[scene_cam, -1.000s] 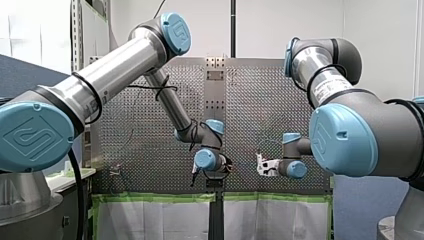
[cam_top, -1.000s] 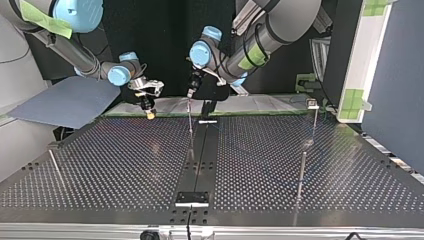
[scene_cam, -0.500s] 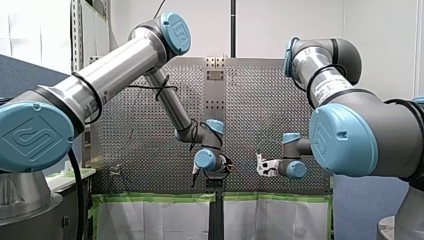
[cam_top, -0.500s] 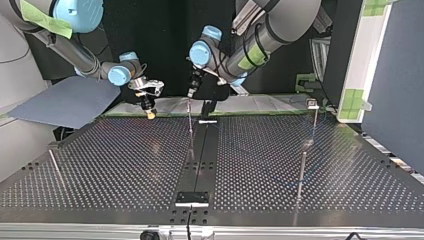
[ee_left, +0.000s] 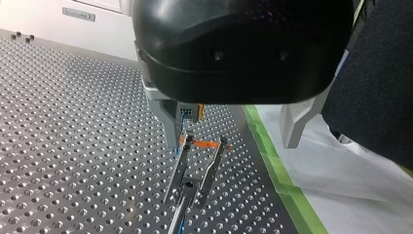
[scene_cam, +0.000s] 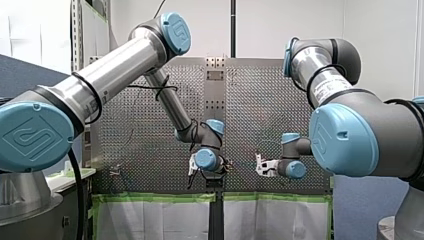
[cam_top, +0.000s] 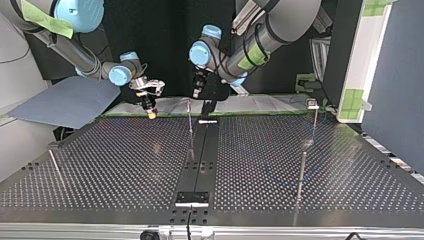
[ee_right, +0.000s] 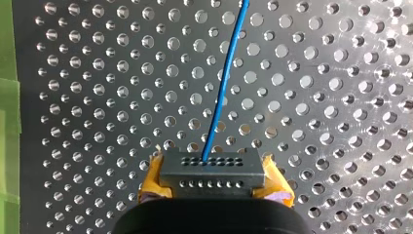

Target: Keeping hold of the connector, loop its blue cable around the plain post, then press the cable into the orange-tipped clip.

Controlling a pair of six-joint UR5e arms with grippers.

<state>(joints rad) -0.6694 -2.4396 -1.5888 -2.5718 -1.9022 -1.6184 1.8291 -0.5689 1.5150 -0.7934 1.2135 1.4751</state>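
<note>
In the right wrist view my right gripper (ee_right: 213,187) is shut on a grey connector (ee_right: 213,168), with a yellow pad against each end. The blue cable (ee_right: 223,87) runs out of the connector's face and away over the perforated plate. In the top view this gripper (cam_top: 150,111) hangs just above the table's far edge. My left gripper (ee_left: 231,145) stands open, and the orange-tipped clip (ee_left: 200,145), a two-pronged metal fork, is just ahead of and beside one finger (ee_left: 169,124). A short piece of blue cable shows by that finger. The clip (cam_top: 189,116) rises below my left gripper (cam_top: 198,93).
Thin metal posts stand at the top view's right (cam_top: 302,170) and far right (cam_top: 314,120), and another leans at its left (cam_top: 55,169). A dark strip (cam_top: 200,160) runs down the table's middle. Green tape (ee_left: 277,180) marks the table's edge beside the clip.
My left gripper has turned at the wrist and shifted slightly to the top view's right, a little higher above the clip. My right gripper keeps the connector and has barely moved.
</note>
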